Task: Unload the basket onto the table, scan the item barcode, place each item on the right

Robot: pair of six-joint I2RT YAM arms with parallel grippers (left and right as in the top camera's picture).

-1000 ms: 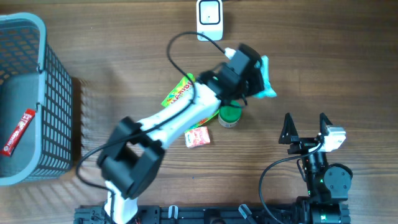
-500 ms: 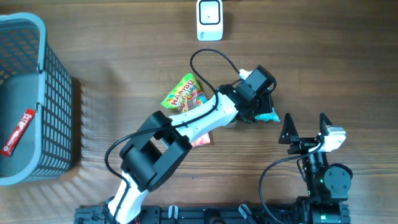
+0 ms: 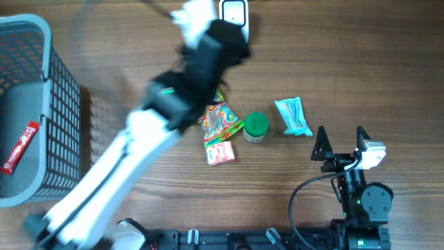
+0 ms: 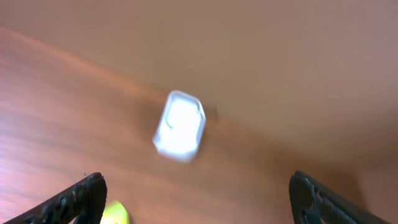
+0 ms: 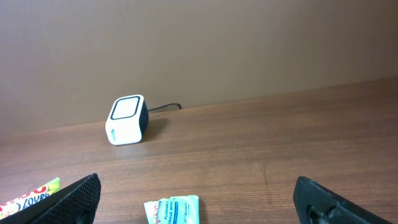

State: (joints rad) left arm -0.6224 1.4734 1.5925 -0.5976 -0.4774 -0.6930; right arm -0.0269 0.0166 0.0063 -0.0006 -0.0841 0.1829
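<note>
The teal wipes packet [image 3: 293, 116] lies flat on the table right of the green-lidded jar, free of both grippers; it also shows at the bottom of the right wrist view [image 5: 172, 210]. The white barcode scanner [image 3: 234, 21] stands at the far edge, and both wrist views show it [image 4: 180, 124] [image 5: 127, 120]. My left gripper [image 3: 198, 21], blurred by motion, is up beside the scanner; its jaws are open and empty [image 4: 199, 199]. My right gripper [image 3: 341, 139] rests open near the front right [image 5: 199, 196], just short of the packet.
A colourful candy bag [image 3: 218, 118], a green-lidded jar [image 3: 256, 126] and a small red-and-white sachet [image 3: 220, 153] sit mid-table. A grey mesh basket [image 3: 48, 62] at the left holds a red packet [image 3: 21, 147]. The left arm stretches diagonally over the table's left half.
My left gripper opened and let the teal packet down beside the jar, then swung away up and to the left toward the scanner. The right arm stayed still.
</note>
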